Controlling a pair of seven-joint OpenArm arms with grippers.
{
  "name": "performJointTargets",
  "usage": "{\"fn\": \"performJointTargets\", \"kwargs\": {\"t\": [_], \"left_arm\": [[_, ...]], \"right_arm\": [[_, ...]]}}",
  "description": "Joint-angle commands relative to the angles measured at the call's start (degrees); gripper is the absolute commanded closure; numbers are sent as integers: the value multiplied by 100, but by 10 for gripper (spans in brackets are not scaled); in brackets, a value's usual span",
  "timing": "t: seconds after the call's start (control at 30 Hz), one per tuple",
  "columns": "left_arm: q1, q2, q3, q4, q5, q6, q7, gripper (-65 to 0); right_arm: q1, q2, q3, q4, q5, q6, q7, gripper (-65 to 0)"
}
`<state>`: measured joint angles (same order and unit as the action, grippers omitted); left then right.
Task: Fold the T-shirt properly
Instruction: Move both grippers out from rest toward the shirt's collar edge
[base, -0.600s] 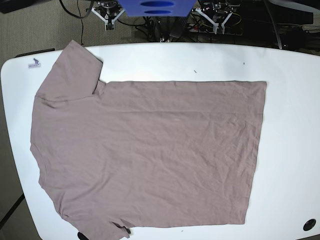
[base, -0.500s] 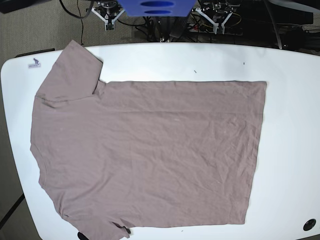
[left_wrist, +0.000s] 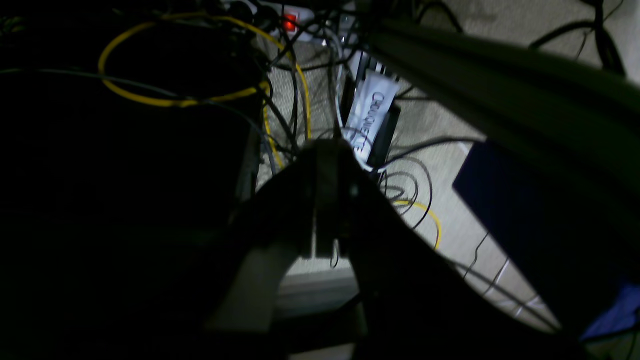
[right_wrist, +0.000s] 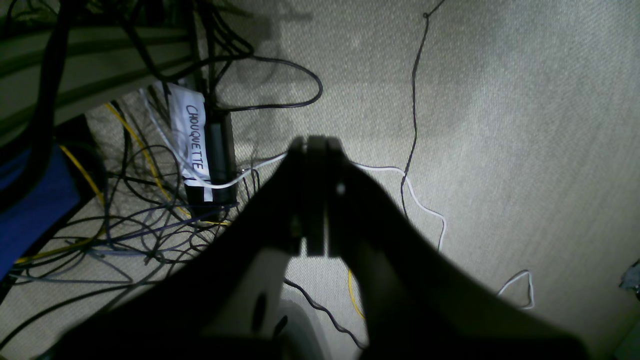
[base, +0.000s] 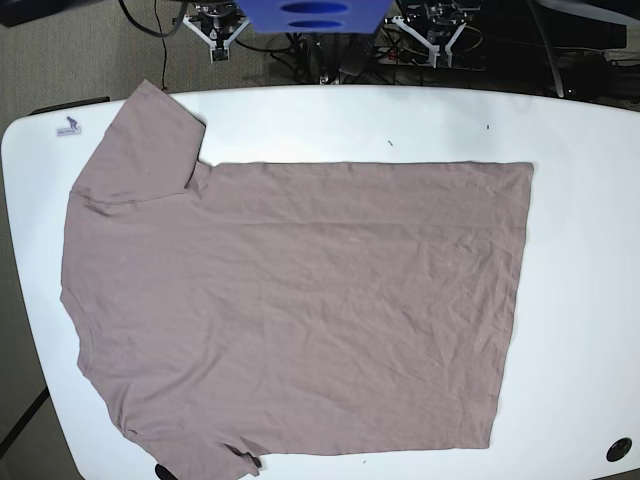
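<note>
Base view only: white tabletop (base: 580, 250), with the T-shirt (base: 300, 300) spread flat and unfolded, covering most of it; collar end toward the left edge, hem toward the right, one sleeve reaching the far left corner. Small sticker (base: 67, 127) at that corner, print unreadable.

Wrist views only: carpet floor (right_wrist: 500, 125), tangled cables (right_wrist: 150, 210), a taped label (right_wrist: 192, 140) reading "CHOUQUETTE".

Left gripper (left_wrist: 325, 200) fingers together, empty. Right gripper (right_wrist: 312, 200) fingers together, empty. Both well apart from the T-shirt, off the tabletop.
</note>
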<state>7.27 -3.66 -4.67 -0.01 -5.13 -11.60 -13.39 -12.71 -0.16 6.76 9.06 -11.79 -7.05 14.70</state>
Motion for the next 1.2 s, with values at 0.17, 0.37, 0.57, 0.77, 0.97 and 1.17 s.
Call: {"fn": "performJointTargets", "kwargs": {"t": [0.17,0.37,0.57,0.77,0.97,1.17], "left_arm": [[27,-35,-9,1,-63,-15,-40,-3],[35,-34,-8,1,5,-11,-51,-3],[74,-34,0,1,71,-115,-72,-3],[186,-59,-9,57,87,-207,-78,-4],[752,-194,28,754,4,-224,-36,-2],[1192,-266,48,1333,-25,-190,-69,0]], "right_arm": [[-63,18,-2,28,-1,11,70,0],[-78,19,-6,35,0,6,70,0],[-155,8,-15,43,9,8,81,0],[-272,18,-19,98,7,18,116,0],[-717,42,-7,525,-18,11,222,0],[-1040,104,-13,979,-13,18,152,0]]}}
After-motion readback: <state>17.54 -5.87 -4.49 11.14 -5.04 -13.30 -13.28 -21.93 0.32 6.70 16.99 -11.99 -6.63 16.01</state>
